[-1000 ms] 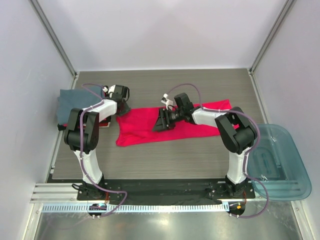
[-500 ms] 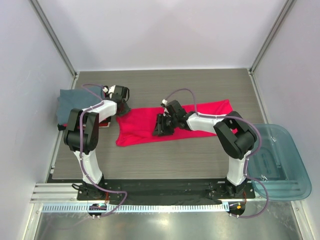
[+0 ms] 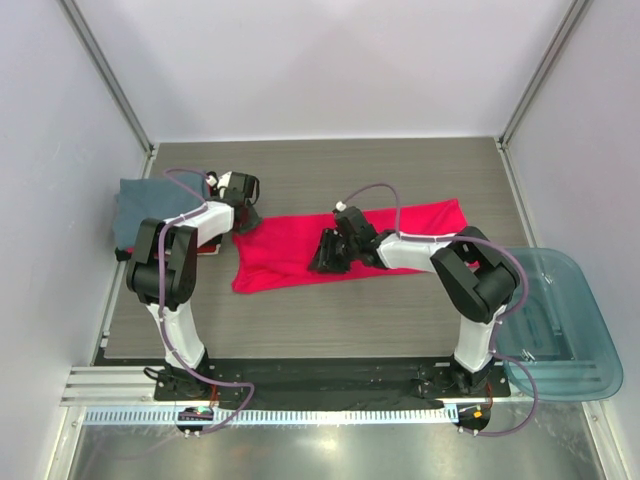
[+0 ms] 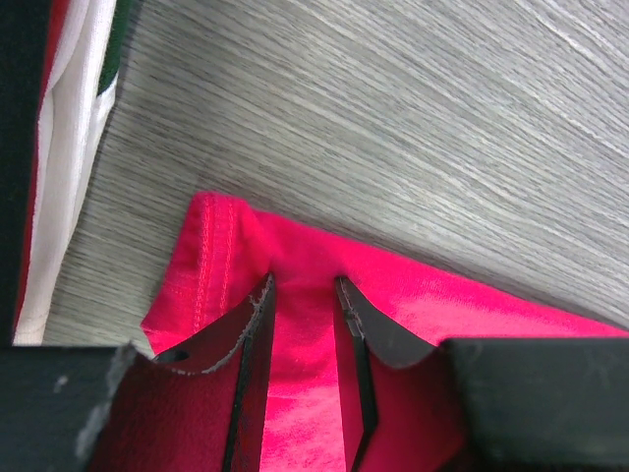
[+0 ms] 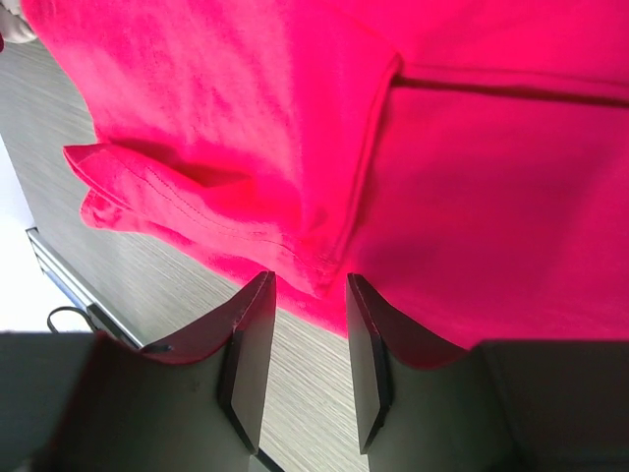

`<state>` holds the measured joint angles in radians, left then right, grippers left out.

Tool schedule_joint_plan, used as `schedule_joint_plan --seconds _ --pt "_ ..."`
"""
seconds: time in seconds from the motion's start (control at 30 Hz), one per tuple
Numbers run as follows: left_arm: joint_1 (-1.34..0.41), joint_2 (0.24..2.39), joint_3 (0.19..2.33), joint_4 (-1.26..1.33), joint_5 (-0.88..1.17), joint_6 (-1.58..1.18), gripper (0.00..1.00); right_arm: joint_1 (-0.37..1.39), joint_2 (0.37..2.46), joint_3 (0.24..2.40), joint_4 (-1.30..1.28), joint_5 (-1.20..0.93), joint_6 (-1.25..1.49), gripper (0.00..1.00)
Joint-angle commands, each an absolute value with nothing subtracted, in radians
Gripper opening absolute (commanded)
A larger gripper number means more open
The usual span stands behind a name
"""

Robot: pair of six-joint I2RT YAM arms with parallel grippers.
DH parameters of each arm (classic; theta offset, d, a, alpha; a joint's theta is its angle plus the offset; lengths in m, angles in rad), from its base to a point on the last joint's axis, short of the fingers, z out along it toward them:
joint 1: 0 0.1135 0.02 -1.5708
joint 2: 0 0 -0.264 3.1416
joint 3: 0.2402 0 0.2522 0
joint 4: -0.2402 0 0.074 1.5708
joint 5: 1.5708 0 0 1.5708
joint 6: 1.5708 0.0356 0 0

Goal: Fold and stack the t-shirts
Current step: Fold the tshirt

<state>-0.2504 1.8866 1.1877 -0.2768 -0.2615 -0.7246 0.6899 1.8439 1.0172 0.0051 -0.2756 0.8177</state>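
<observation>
A bright red-pink t-shirt (image 3: 285, 255) lies spread crosswise over the middle of the table. My left gripper (image 3: 243, 216) is at its far left corner. In the left wrist view the jaws (image 4: 303, 285) stand a narrow gap apart, pinching a ridge of the red cloth (image 4: 221, 246). My right gripper (image 3: 326, 257) is low at the shirt's near edge, about midway along it. In the right wrist view its fingers (image 5: 308, 280) are slightly apart, with a folded hem (image 5: 324, 265) just at the tips and bare table between them. A slate blue-grey t-shirt (image 3: 140, 200) lies folded at the far left.
A translucent teal tub (image 3: 555, 320) sits at the right near corner, off the table's edge. Red and dark cloth (image 3: 208, 247) pokes out below the blue-grey shirt. A white, red and dark layered edge (image 4: 69, 147) shows at the left of the left wrist view.
My right gripper has dropped lower by the shirt's near edge. The left gripper has stayed at the far left corner.
</observation>
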Motion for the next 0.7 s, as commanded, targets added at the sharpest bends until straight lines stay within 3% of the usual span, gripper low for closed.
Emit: schedule_joint_plan --seconds 0.0,0.23,0.33,0.37,0.43,0.67 --pt "-0.255 1.839 1.177 -0.264 -0.271 -0.715 0.31 0.713 1.855 1.042 0.054 -0.272 0.845 0.4" --pt "-0.255 1.836 1.177 -0.264 -0.273 -0.713 0.31 0.726 1.868 1.04 0.025 -0.241 0.862 0.37" --pt "-0.255 1.836 1.177 -0.264 -0.276 -0.713 0.31 0.727 1.873 1.038 0.028 -0.248 0.864 0.22" --pt "-0.256 1.836 1.177 -0.262 -0.276 -0.712 0.31 0.727 1.873 1.04 0.026 -0.25 0.862 0.12" --pt "-0.255 1.838 1.177 -0.262 -0.279 -0.712 0.31 0.727 1.858 1.045 0.011 -0.249 0.856 0.01" --pt "-0.255 1.844 1.178 -0.264 -0.281 -0.707 0.31 0.724 1.778 1.072 -0.152 -0.207 0.793 0.01"
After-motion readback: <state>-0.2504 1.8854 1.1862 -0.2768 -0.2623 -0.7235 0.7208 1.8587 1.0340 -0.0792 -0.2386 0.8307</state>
